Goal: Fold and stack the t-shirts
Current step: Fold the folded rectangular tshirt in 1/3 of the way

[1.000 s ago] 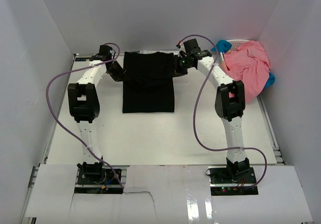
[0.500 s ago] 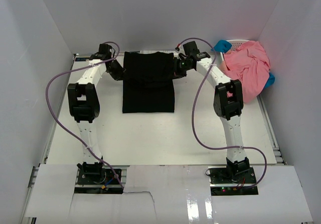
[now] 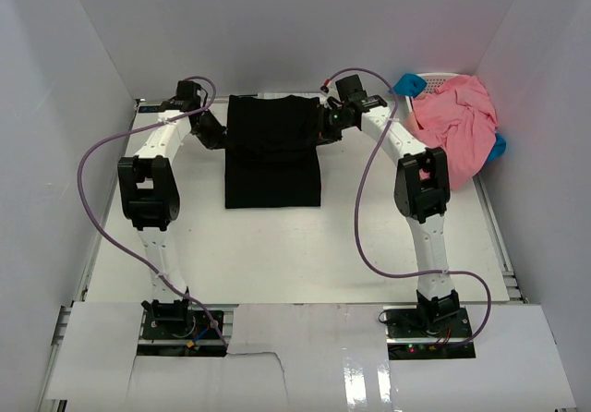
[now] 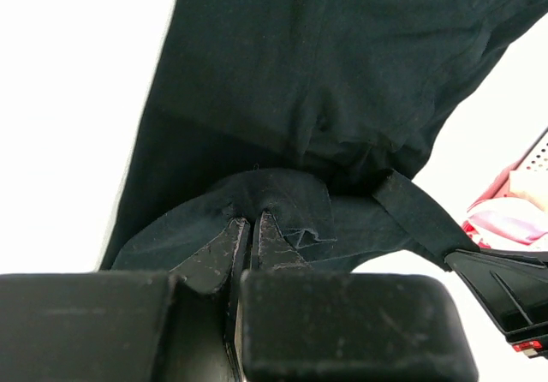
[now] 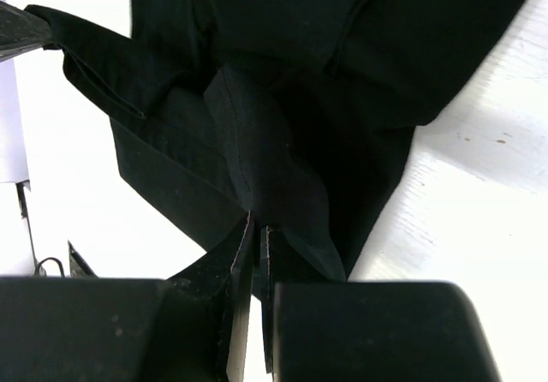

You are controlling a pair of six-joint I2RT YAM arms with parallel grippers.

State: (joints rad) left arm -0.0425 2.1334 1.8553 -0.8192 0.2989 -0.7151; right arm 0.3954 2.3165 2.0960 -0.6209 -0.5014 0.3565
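The black t-shirt (image 3: 274,158) lies on the table (image 3: 277,255) at the far middle, its far part doubled over.

Left gripper (image 3: 218,135): fingers pressed together on a pinch of fabric at the shirt's far left edge.

Right gripper (image 3: 326,126): fingers pressed together on a raised fold at the far right edge.

The pink t-shirts (image 3: 454,126) are heaped over the white basket (image 3: 438,79) at the far right corner, just beside the right arm's forearm and apart from the black shirt. Blue pieces (image 3: 409,84) show at the heap's edges; what they are cannot be told.

Purple cables (image 3: 356,227) loop beside both arms, clear of the shirt.
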